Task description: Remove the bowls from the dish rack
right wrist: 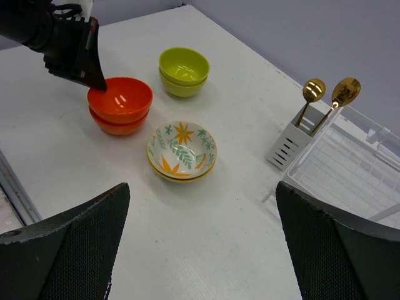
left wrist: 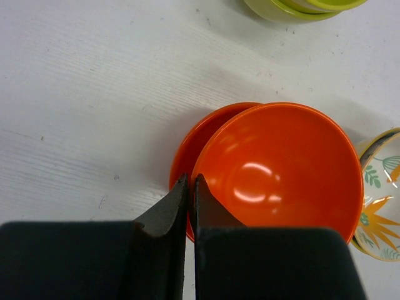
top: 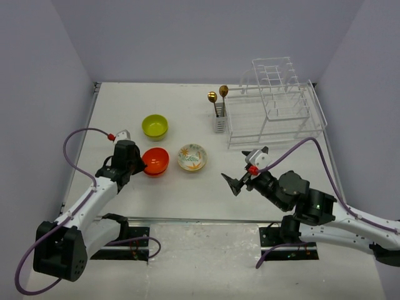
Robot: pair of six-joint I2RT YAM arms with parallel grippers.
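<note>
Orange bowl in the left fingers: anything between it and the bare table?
Yes. A second orange bowl sits directly under the top orange bowl, nested; the left fingers pinch the top one's rim.

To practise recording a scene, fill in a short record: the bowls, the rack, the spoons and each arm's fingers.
orange bowls: two stacked on table
green bowls: two stacked on table
floral bowl: on table, atop a second bowl
dish rack: no bowls in it
gold spoons: upright in caddy
left fingers: shut on top orange bowl rim
right fingers: open, holding nothing
</note>
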